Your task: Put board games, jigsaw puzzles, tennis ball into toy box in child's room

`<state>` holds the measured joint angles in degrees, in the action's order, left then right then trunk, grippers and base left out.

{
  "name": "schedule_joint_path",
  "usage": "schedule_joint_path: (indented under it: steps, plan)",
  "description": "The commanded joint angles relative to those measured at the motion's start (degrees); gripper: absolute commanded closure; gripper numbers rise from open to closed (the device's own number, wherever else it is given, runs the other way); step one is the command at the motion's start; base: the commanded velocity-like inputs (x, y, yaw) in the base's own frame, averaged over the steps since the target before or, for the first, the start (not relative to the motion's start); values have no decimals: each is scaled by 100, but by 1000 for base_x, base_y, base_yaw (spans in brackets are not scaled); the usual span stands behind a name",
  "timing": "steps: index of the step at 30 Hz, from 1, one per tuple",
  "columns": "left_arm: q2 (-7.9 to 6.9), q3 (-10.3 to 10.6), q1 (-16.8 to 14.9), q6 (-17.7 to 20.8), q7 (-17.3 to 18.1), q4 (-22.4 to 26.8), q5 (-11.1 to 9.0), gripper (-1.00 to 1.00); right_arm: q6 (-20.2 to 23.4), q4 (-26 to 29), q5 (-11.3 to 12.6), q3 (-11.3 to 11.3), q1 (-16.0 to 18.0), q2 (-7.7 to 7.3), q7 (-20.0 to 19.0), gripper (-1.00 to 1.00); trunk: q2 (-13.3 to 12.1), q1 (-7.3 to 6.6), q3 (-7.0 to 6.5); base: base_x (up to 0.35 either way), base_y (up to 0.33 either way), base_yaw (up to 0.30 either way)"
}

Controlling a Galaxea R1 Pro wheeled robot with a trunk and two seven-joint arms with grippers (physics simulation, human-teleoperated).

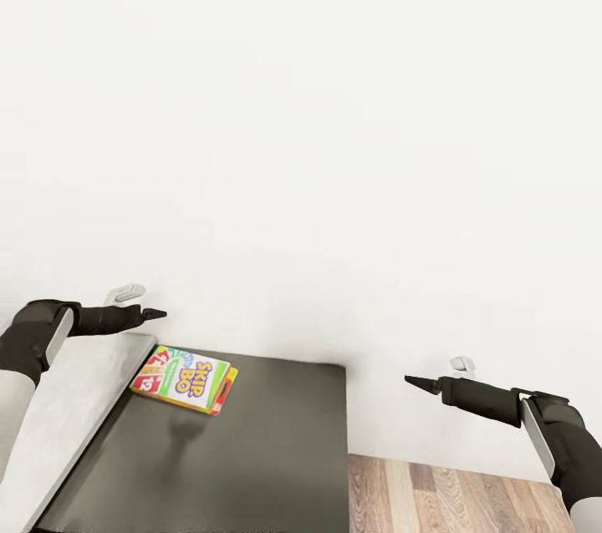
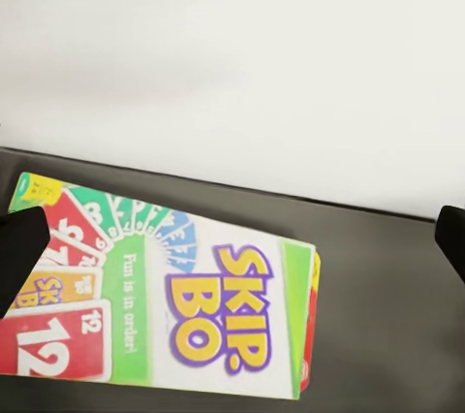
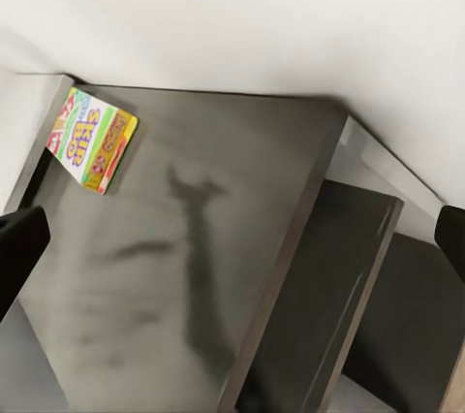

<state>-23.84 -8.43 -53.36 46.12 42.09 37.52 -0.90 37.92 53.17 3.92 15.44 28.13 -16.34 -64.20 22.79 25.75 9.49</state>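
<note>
One board game, the white-green-purple SKIP-BO box (image 1: 184, 380), lies flat on the dark grey part of the table (image 1: 242, 458), near its back left corner by the wall. My left gripper (image 1: 155, 314) hovers above and just left of the box. In the left wrist view the SKIP-BO box (image 2: 194, 308) lies below and between the spread fingertips (image 2: 19, 248), so the left gripper (image 2: 237, 243) is open and empty. My right gripper (image 1: 415, 383) hangs past the table's right edge. It is open too (image 3: 237, 238), and it sees the box (image 3: 92, 137) from afar.
The light grey desk top (image 1: 79, 399) joins the dark top at the left. A white wall (image 1: 301, 140) rises right behind the table. Wood-plank floor (image 1: 451, 500) lies to the right of the table's edge. A dark side panel (image 3: 339, 316) drops below that edge.
</note>
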Motion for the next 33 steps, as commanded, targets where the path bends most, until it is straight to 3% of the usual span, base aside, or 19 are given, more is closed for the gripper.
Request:
schedule_joint_path:
  steps: [1,9,19,33]
  plan:
    - [43,-12,-10,50,-100,1,-4,-100,49,1,30,3,6,-3,-5,-100,13,3,22,0,0,64]
    - [183,-13,-15,54,-603,1,-7,-100,49,1,29,3,3,-40,-5,-100,13,3,96,0,0,64]
    - [342,-5,-25,61,-741,41,0,-100,49,-2,29,0,3,-45,0,-100,13,3,190,0,0,64]
    - [475,-4,-231,57,-1427,92,-16,-100,49,-4,29,-6,5,-45,-3,-100,13,3,320,0,0,64]
